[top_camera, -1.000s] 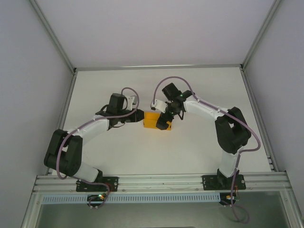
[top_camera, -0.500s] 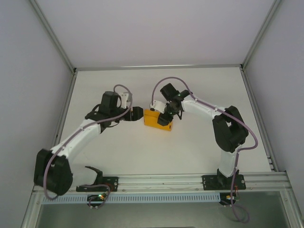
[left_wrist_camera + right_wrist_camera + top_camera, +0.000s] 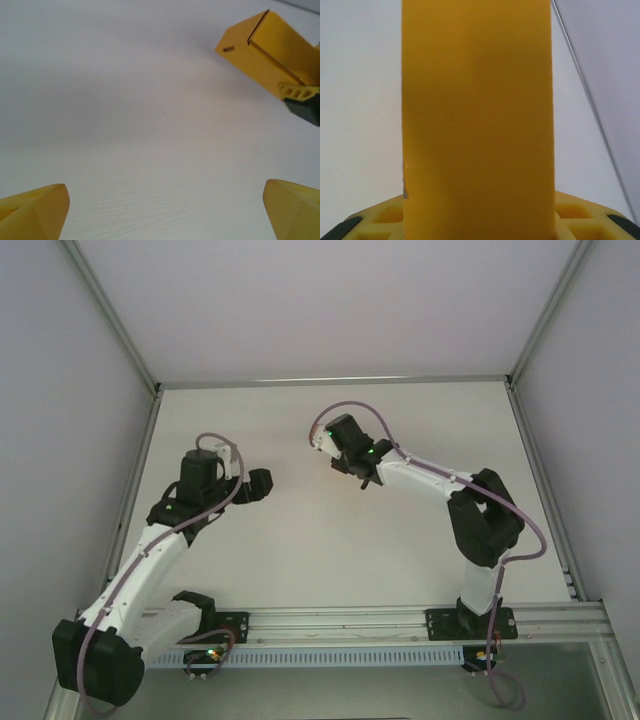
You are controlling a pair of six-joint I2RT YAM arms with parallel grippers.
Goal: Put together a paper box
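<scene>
The paper box is a small closed orange-yellow card box, seen at the upper right of the left wrist view, tilted and off the white table. My right gripper is shut on it: the box stands tall between the yellow pads, and one finger clamps its lower end. In the top view the right gripper sits mid-table toward the back. My left gripper is open and holds nothing. It is well left of the box, its yellow fingertips spread wide over bare table.
The white table is enclosed by pale walls and a metal frame edge on the right. An aluminium rail carrying both arm bases runs along the near edge.
My left gripper let go of the box, opened wide and drew back to the left. My right gripper closed on the box and carried it up and toward the back.
</scene>
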